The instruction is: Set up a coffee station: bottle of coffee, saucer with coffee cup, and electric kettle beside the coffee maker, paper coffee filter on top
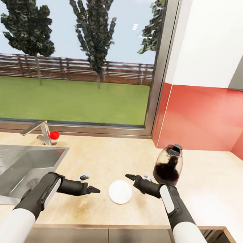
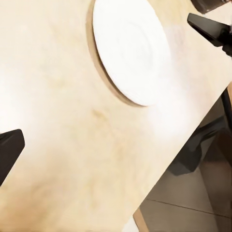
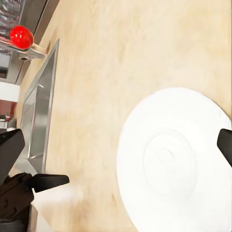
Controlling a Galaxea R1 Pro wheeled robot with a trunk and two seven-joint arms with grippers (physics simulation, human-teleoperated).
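Two claws spread and empty over the kitchen countertop (image 1: 108,160): left gripper (image 1: 94,189), right gripper (image 1: 129,177), flanking the saucer (image 1: 120,192) lying flat between them; electric kettle (image 1: 168,164) just behind the right, likely already placed.

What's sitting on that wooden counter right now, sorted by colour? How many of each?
White: 1, the saucer
Clear glass with black: 1, the kettle
Total: 2
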